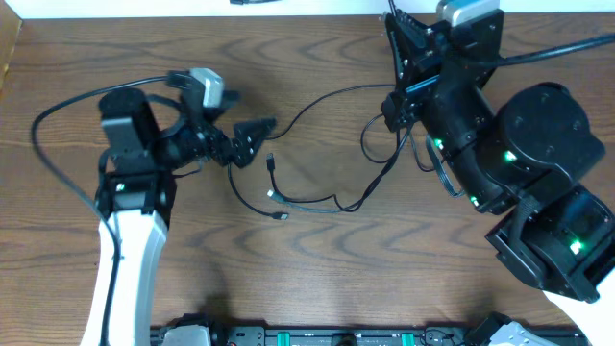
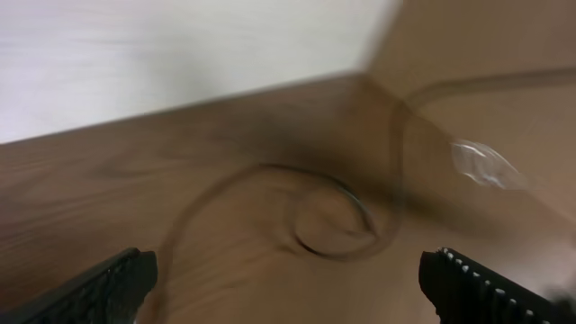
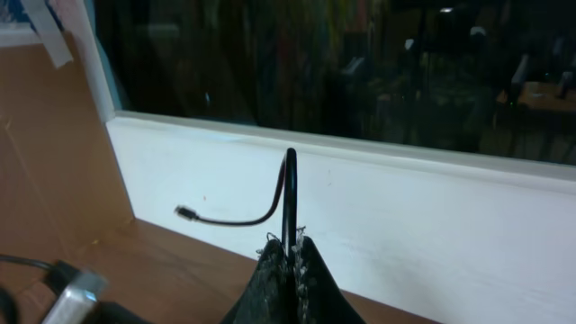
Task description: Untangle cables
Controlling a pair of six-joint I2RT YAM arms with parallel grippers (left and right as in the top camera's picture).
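Inspection of the brown wood-grain table: we find the thin black cables lying loosely crossed on its surface between the two arms. Their long axis runs left to right, from just beside the left gripper to beneath the right arm. Several small plug ends sit at the left side of the bundle, near one another. One strand arcs up and to the right towards the right gripper.

We record the left gripper with its fingers spread wide and holding nothing. It points to the right, towards the plug ends, and hangs above the table. Its wrist view is blurred; we make out only a looped strand on the wood ahead of the open fingers.

We record the right gripper closed tight at the far edge of the table, pinching one thin black cable. That strand rises upright from the fingertips, then bends left to a small plug tip in front of the white wall board.
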